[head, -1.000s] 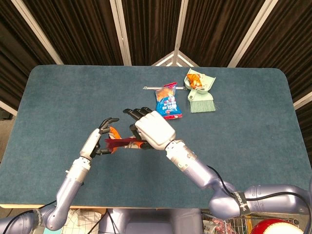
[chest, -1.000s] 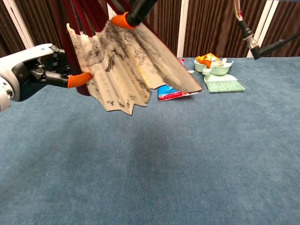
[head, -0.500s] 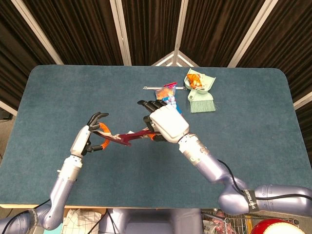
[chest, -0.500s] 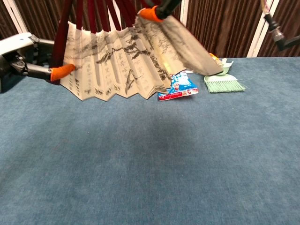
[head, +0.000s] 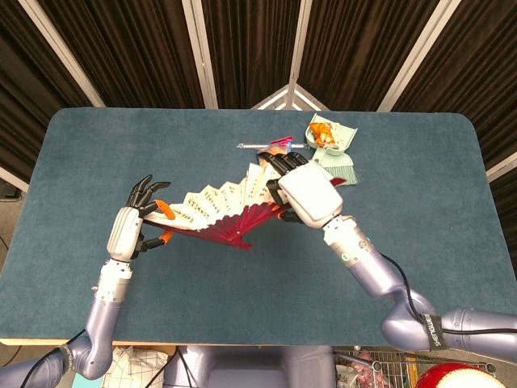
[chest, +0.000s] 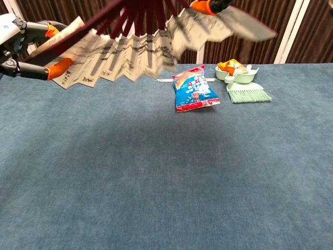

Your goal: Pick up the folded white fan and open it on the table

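Holding the white fan (head: 218, 202) spread wide above the blue table (head: 404, 178), left hand (head: 129, 230) and right hand (head: 311, 194) each gripping one end.

I'm seeing the fan (head: 220, 212) spreading wide open, its pleated white paper inked with dark markings and its ribs dark red. It's hanging in the air above the bench (head: 420, 186), not lying on it.

Blue carpet-like covering (head: 97, 162) lay over the table with rounded corners, filling mid-frame. Dark brown pleated curtains (head: 250, 48) hung behind along the top, divided by pale slanted frame bars (head: 199, 52). Lighting was even overhead.
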